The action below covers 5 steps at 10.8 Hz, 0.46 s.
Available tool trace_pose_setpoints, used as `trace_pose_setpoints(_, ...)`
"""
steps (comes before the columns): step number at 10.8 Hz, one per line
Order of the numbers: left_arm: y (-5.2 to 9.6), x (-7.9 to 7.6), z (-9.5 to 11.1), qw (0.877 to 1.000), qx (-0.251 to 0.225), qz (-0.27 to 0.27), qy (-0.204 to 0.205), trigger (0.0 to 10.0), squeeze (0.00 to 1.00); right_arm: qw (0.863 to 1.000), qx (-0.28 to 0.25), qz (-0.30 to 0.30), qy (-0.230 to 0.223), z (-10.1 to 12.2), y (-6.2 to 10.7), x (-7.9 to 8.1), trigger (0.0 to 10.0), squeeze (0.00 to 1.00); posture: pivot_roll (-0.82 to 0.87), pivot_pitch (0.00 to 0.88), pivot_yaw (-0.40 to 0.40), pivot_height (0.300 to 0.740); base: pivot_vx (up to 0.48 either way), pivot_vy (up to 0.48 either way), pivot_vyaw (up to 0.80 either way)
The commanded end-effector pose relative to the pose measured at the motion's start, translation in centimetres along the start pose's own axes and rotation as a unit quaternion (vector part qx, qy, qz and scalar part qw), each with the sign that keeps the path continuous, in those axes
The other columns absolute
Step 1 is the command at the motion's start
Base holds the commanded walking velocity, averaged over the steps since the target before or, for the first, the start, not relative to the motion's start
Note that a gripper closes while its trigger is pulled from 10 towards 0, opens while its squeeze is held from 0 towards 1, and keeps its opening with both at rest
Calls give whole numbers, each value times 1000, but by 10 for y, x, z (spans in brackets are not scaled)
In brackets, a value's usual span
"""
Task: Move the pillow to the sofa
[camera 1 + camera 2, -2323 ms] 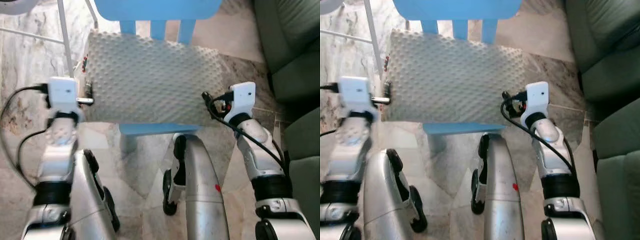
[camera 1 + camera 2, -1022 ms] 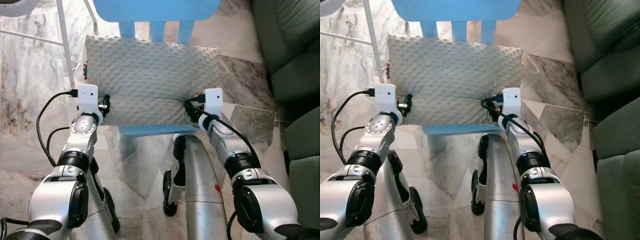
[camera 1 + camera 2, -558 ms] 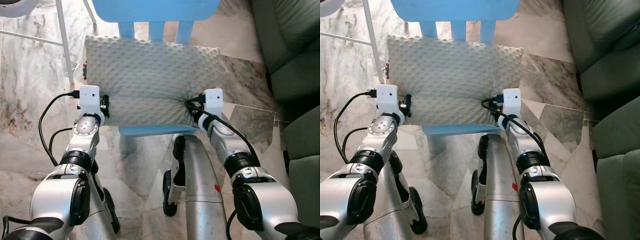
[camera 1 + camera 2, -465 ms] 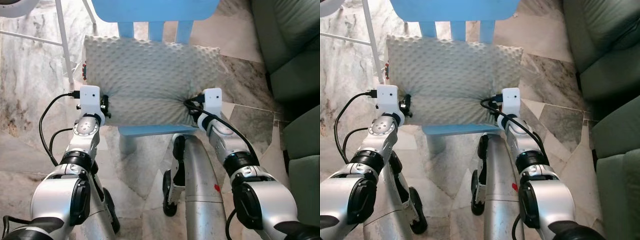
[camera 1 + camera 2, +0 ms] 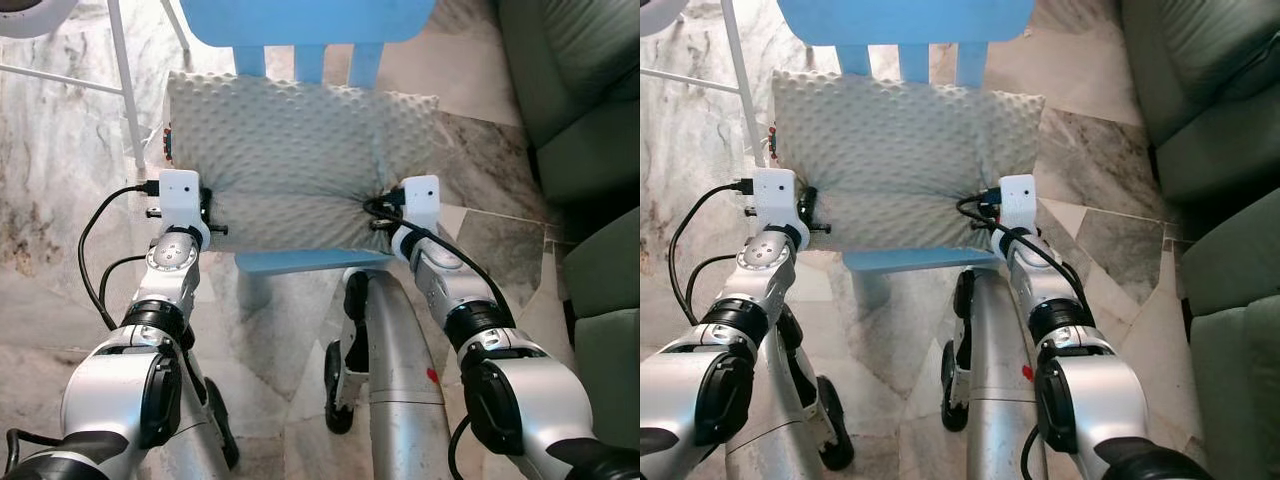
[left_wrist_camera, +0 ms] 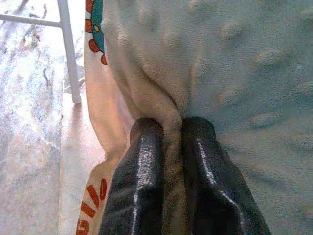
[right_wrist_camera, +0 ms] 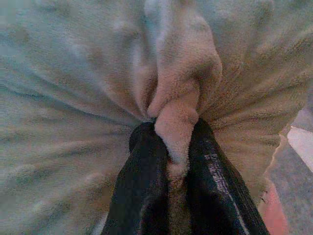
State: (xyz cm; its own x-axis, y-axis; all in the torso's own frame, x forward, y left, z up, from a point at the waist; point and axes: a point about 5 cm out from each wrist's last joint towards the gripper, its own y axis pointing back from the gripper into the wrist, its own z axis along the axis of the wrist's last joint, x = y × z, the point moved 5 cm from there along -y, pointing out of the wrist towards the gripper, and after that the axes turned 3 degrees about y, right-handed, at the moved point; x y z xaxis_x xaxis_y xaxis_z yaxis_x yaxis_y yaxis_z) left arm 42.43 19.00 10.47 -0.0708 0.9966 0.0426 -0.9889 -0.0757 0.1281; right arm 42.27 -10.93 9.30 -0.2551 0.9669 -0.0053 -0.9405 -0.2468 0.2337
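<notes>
A pale grey pillow (image 5: 295,160) with a bumpy cover lies across the seat of a small blue chair (image 5: 300,262) right before me. My left gripper (image 5: 212,222) is shut on a pinched fold at the pillow's left edge, seen close in the left wrist view (image 6: 172,128). On the pillow's right edge my right gripper (image 5: 382,212) is shut on a bunched fold of fabric (image 7: 178,122). The green sofa (image 5: 580,90) stands to the right. Folds in the cover radiate from both grips.
The chair's blue backrest (image 5: 310,20) rises behind the pillow. A white metal rack leg (image 5: 125,85) stands at the left beside the pillow. My own legs (image 5: 395,370) show below, on a marble floor (image 5: 60,150).
Both arms came in from the pillow's sides and the grippers closed on its edges, bunching the fabric. Over the last half second hardly anything moved.
</notes>
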Motion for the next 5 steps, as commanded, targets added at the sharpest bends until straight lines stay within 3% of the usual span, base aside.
trace_pose_setpoints(1,3,-9,-15,1000,25,-9,3,0,0,998,60,16,-4,-35,5,13,0,0,-14,271,-107,476,0,0,0)
trace_pose_setpoints(3,0,-5,0,1000,-4,-3,5,0,0,999,35,-12,3,-26,3,9,0,0,-2,212,-90,476,0,0,0)
trace_pose_setpoints(5,9,0,-4,999,-30,-7,13,0,0,999,-10,-48,-3,-15,6,-7,0,0,-1,167,-79,476,0,0,0)
